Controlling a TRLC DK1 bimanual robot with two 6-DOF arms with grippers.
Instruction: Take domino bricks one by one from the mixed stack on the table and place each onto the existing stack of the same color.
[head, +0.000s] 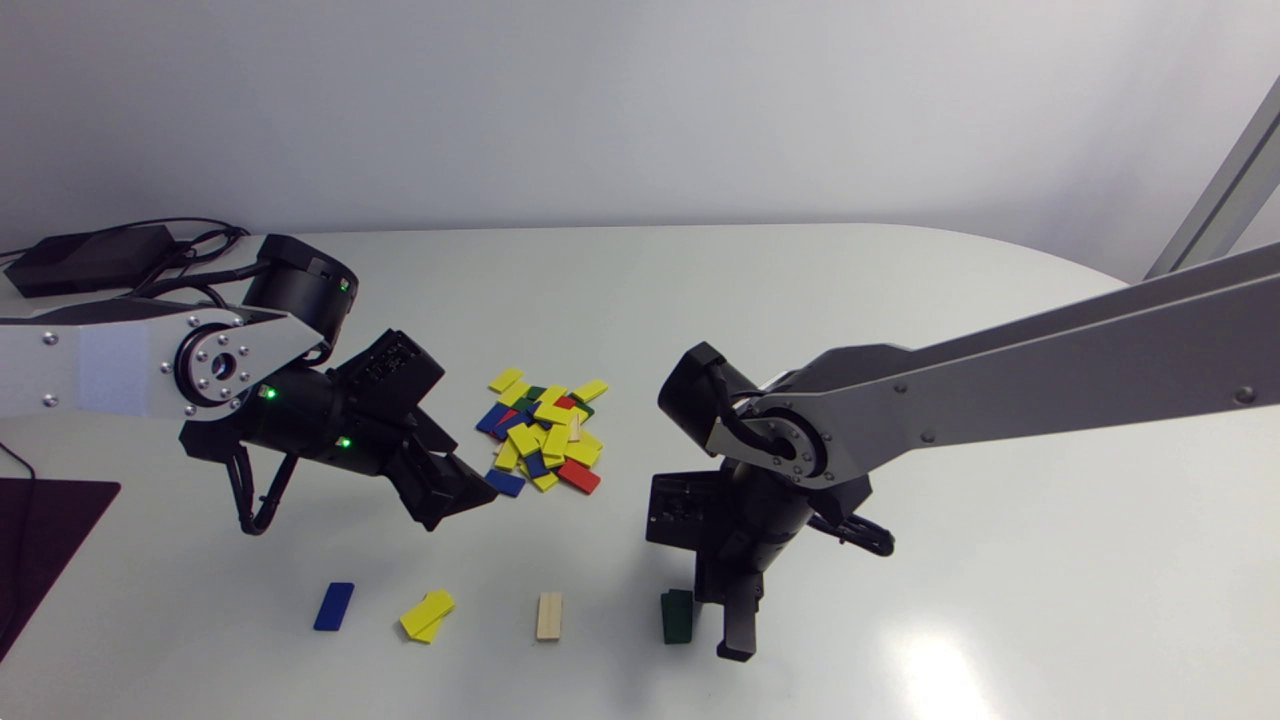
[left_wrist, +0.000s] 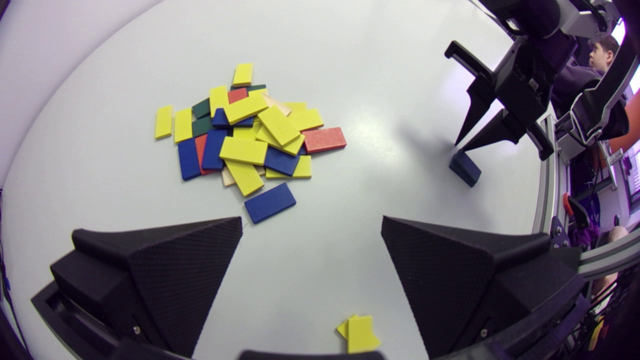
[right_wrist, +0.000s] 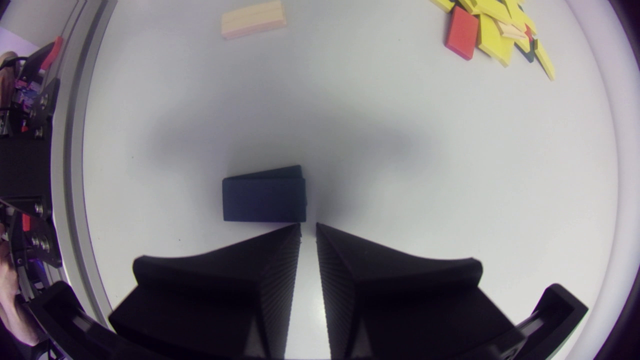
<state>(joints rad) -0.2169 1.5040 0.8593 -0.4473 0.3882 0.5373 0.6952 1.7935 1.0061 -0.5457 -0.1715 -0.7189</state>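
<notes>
The mixed pile of domino bricks (head: 545, 435) lies mid-table, mostly yellow with blue, red, green and cream ones. Along the front stand four sorted stacks: blue (head: 334, 606), yellow (head: 427, 614), cream (head: 549, 615) and green (head: 677, 615). My left gripper (head: 470, 490) hovers open at the pile's near-left edge, and a loose blue brick (left_wrist: 270, 202) lies just ahead of its fingers. My right gripper (head: 738, 650) points down beside the green stack (right_wrist: 264, 195), shut with nothing between its fingers. That stack sits just ahead of one finger, apart from it.
A black box with cables (head: 85, 258) sits at the back left. A dark mat (head: 40, 530) lies at the left edge. Bare table (head: 1000, 600) stretches to the right of my right arm.
</notes>
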